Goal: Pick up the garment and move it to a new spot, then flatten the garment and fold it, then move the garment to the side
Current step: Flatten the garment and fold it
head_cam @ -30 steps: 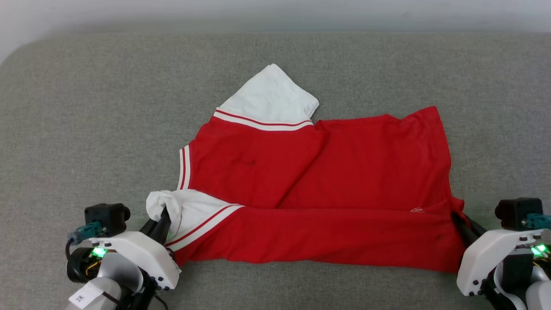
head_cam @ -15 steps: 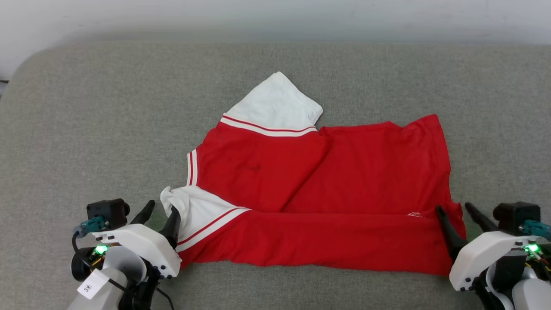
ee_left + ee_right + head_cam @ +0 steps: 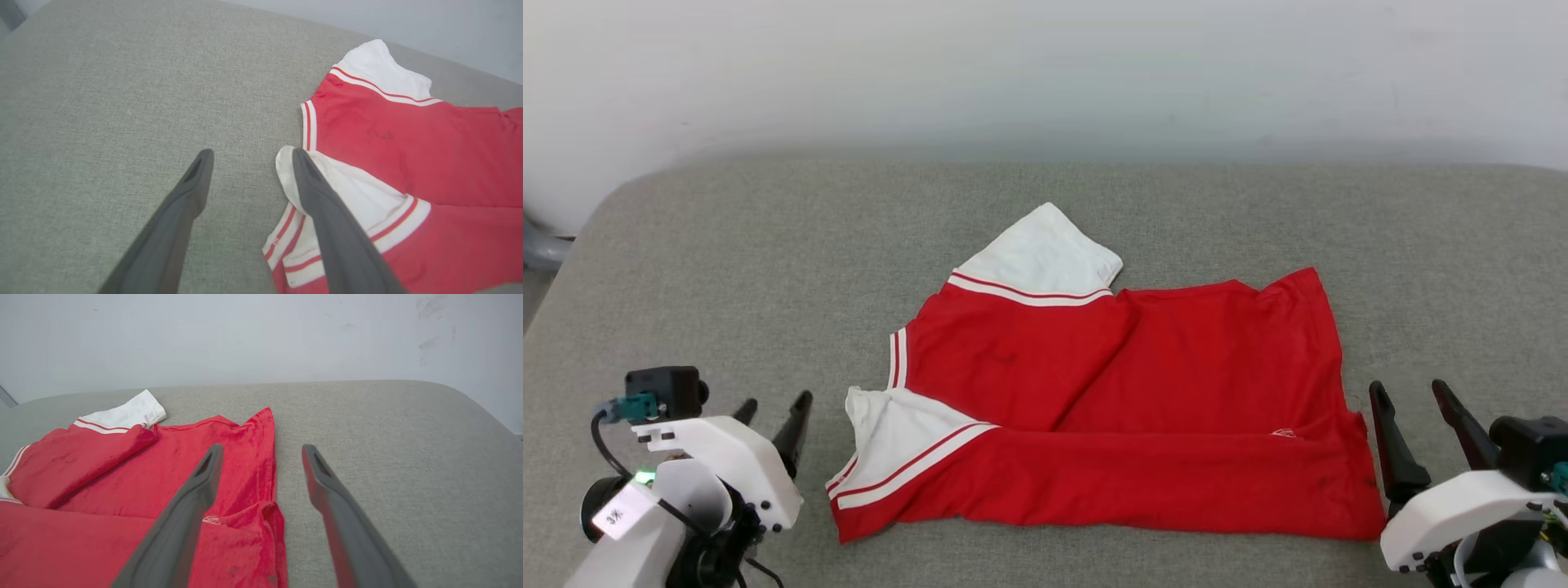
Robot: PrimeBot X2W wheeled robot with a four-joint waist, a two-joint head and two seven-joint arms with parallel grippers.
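Note:
The garment [image 3: 1127, 400] is a red T-shirt with white sleeves and striped trim, lying on the grey cushion with its near long edge folded over the body. One white sleeve [image 3: 1037, 257] sticks out at the back; the other sleeve [image 3: 894, 429] lies at the near left corner. My left gripper [image 3: 772, 404] stands open just left of that near sleeve [image 3: 359, 196], holding nothing. At the garment's right hem [image 3: 253, 457] my right gripper [image 3: 1409, 388] is open and holds nothing.
The grey fabric cushion [image 3: 727, 269] stretches wide on every side of the shirt, with a rounded corner at the far left. A pale wall [image 3: 1045, 73] rises behind it.
Both grippers opened and let go of the garment's near corners, then lifted. The released fabric settled flat. The head camera tilted up, showing more wall.

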